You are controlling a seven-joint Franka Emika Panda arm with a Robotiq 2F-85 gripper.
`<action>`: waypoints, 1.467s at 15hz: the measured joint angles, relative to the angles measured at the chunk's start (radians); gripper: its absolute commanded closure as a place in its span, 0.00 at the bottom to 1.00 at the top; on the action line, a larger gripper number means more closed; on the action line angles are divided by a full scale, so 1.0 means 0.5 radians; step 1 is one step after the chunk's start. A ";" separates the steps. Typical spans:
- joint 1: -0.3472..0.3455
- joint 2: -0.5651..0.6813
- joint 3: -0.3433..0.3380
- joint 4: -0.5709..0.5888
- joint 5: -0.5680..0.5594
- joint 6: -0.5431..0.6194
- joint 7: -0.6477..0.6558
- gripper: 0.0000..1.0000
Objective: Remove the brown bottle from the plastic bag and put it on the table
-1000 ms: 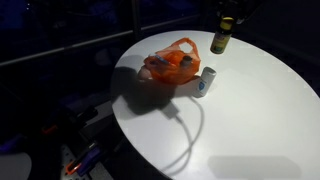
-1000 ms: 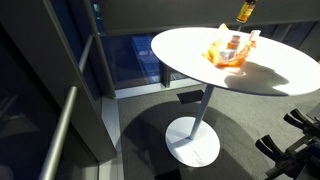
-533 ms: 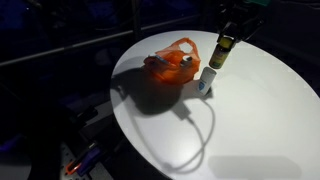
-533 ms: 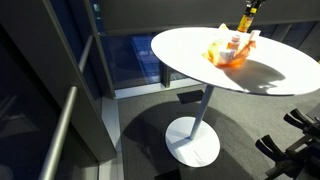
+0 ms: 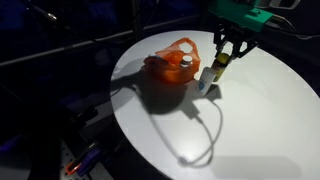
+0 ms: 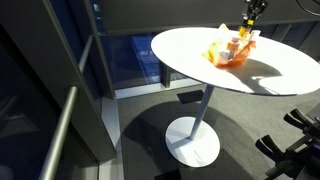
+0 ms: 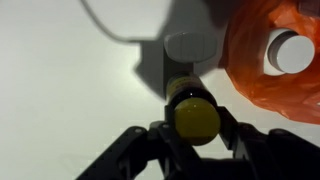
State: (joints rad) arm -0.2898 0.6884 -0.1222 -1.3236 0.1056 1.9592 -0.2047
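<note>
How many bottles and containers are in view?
3: the yellow-capped brown bottle between the fingers, a white-capped bottle inside the orange plastic bag, a small white container on the table beside it. The bag may hide more.

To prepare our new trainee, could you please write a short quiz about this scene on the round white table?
1. True or false: the brown bottle with the yellow cap lies inside the orange plastic bag.
2. What is the black gripper doing? A: hanging open; B: shut on the brown bottle; C: pinching the bag.
3. Fill in: in the wrist view, the container inside the bag has a ___ cap.
Key: 1 false; 2 B; 3 white.
</note>
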 measured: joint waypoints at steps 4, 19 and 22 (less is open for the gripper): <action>0.000 0.094 -0.009 0.048 -0.003 -0.001 0.051 0.80; 0.031 0.015 0.058 0.107 -0.020 -0.114 0.039 0.00; 0.061 -0.099 0.092 0.082 -0.020 -0.280 0.005 0.00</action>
State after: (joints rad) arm -0.2591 0.6388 -0.0763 -1.2824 0.0954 1.8192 -0.2022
